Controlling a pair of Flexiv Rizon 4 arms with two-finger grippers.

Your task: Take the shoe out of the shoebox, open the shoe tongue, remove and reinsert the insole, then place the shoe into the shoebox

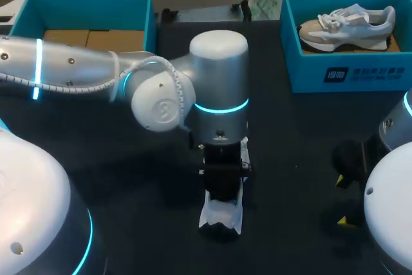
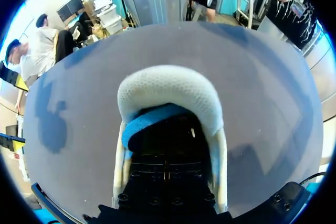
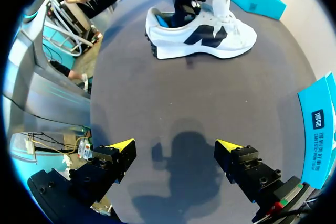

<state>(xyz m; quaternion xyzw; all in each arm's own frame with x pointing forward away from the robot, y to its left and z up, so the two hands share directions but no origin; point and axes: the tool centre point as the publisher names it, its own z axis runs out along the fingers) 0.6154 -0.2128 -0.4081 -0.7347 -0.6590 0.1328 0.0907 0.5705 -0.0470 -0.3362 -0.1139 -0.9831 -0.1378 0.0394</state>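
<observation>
— claws first: how is the left claw [image 1: 222, 188] seen?
— it is seen reaching straight down into a white shoe [image 1: 222, 218], at the shoe's mouth. its tips are hidden by the shoe, but it is shut.
— where is that shoe found?
— it is stood upright on the dark tabletop [image 1: 296, 133], near the middle and outside both boxes. in the left wrist view the round white heel is seen just ahead of the claw, and a blue insole [image 2: 149, 121] is seen bent up inside the heel.
— what is seen of the right claw [image 3: 174, 148]?
— it is spread wide over bare tabletop, near the right side. the white shoe is seen ahead of it, well apart, with a black mark on its side and the left claw stuck in it.
— is the shoebox seen?
— yes. a blue shoebox [image 1: 309, 72] is set at the far right corner of the tabletop. a second shoe [image 1: 347, 24], grey and white, is laid inside it. a blue box [image 1: 90, 1] is set at the far left corner, and brown card [image 1: 90, 38] is seen inside that one.
</observation>
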